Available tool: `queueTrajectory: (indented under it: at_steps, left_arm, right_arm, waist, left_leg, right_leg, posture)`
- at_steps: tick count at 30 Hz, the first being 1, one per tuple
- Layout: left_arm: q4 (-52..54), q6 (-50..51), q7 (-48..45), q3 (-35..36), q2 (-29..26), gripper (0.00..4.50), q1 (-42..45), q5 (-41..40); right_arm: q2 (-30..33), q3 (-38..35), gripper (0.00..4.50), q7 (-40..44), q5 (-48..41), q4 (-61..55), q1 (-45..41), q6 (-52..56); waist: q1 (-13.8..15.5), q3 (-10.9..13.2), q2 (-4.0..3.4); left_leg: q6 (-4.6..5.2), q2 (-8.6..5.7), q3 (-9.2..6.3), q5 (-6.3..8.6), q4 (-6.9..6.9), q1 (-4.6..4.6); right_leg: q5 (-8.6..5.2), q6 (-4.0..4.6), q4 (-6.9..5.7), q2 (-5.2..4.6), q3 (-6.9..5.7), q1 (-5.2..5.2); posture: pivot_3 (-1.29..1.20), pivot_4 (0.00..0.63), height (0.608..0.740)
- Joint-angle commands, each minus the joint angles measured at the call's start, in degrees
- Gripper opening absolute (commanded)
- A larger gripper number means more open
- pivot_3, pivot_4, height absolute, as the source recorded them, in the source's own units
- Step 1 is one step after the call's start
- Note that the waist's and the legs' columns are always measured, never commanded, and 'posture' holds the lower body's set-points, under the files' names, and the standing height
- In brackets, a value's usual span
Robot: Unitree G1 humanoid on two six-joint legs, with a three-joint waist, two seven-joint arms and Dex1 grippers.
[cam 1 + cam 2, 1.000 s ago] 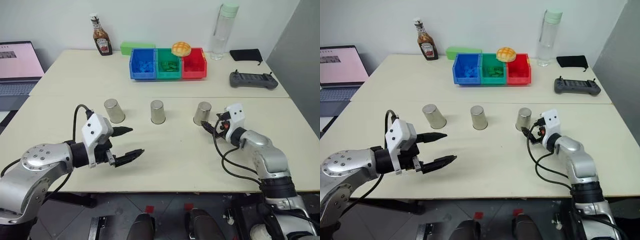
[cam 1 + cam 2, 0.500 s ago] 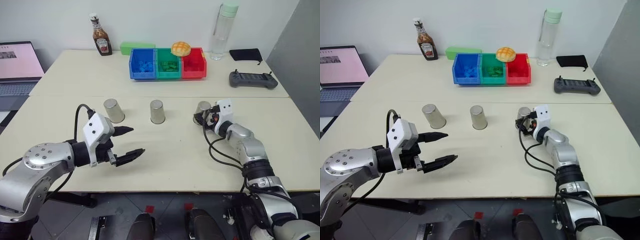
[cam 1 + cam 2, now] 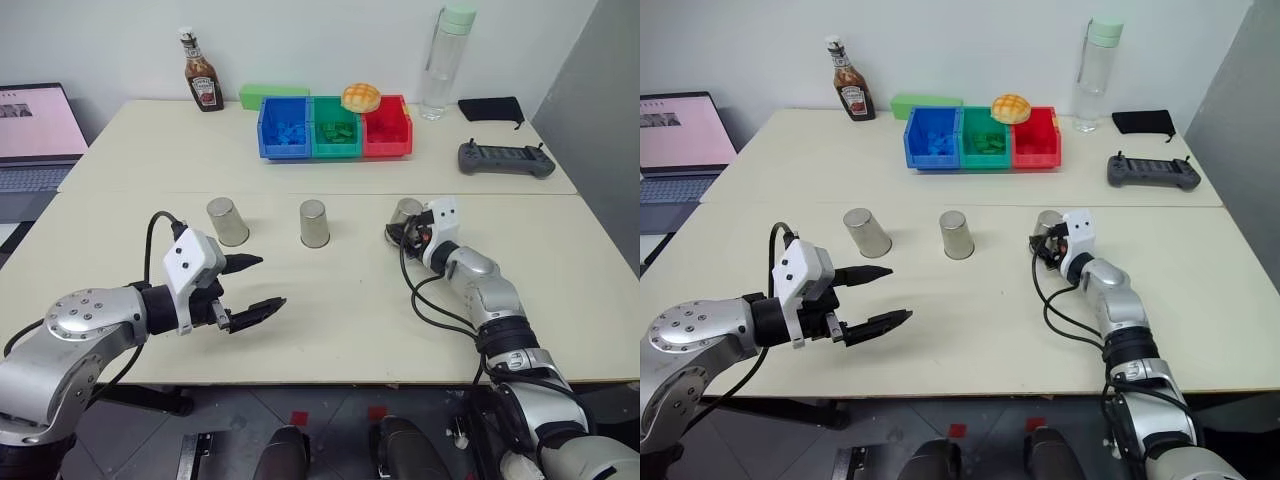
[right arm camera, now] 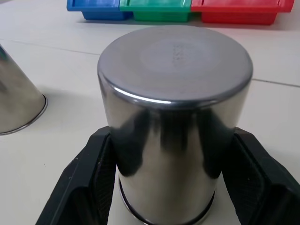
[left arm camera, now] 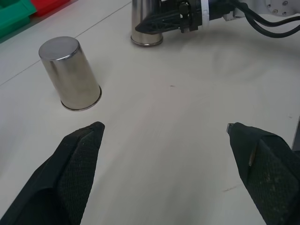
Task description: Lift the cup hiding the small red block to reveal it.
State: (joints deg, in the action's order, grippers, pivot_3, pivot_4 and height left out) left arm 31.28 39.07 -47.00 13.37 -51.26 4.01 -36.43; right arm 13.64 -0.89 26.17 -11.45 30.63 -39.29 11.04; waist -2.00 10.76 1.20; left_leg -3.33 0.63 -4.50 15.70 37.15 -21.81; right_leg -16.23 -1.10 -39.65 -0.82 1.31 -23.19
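Three upturned silver cups stand in a row on the table: the left cup point(image 3: 228, 221), the middle cup point(image 3: 314, 223) and the right cup point(image 3: 403, 214). My right gripper point(image 3: 400, 232) is shut on the right cup point(image 4: 174, 117), its black fingers point(image 4: 96, 180) pressed against both sides low on the wall, and the cup's rim rests on the table. My left gripper point(image 3: 272, 281) hovers open over the near left of the table, nothing between its fingers point(image 5: 77, 159), well short of the middle cup point(image 5: 70, 72). The small red block is hidden.
Blue point(image 3: 285, 128), green point(image 3: 337, 128) and red point(image 3: 388, 128) bins stand in a row at the back, with a bun point(image 3: 362, 97) on them. A sauce bottle point(image 3: 204, 72), a water bottle point(image 3: 443, 62), a controller point(image 3: 506, 160) and a laptop point(image 3: 35, 135) are farther off.
My right gripper moved forward and left to the right cup and closed on its sides. The left gripper stayed where it was, open.
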Motion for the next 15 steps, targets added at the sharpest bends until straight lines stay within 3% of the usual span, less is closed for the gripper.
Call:
queueTrajectory:
  at_steps: [1,10,15]
  left_arm:
    - [0.55,-1.59,-0.34,1.27,0.21,4.5,-0.48,0.29]
    - [0.61,-1.34,0.17,0.41,0.86,4.5,1.11,-0.81]
    - [1.51,-0.03,1.31,-1.75,1.93,4.5,3.58,-1.0]
  right_arm:
    - [1.61,-0.42,2.8,0.42,1.13,-7.19,0.3,-3.37]
    - [7.46,-2.58,2.8,-2.95,2.89,-21.62,7.52,2.24]
    - [7.01,-3.56,2.8,-8.26,4.55,-22.22,10.43,6.15]
  waist:
    - [0.0,0.0,-0.01]
    - [0.2,0.01,-0.01]
    - [0.15,0.0,-0.01]
  left_leg:
    - [0.0,0.01,0.0,0.0,0.0,0.0]
    - [0.0,0.02,-0.02,0.0,-0.01,-0.02]
    - [0.0,-0.03,0.0,0.0,0.03,-0.01]
  right_leg:
    - [0.0,0.0,0.0,0.0,0.0,-0.01]
    - [0.0,0.0,0.01,-0.03,-0.01,-0.01]
    - [0.0,0.0,-0.02,-0.05,0.01,0.01]
  posture:
    - [0.0,0.15,0.74]
    - [0.0,0.15,0.74]
    - [0.0,0.15,0.74]
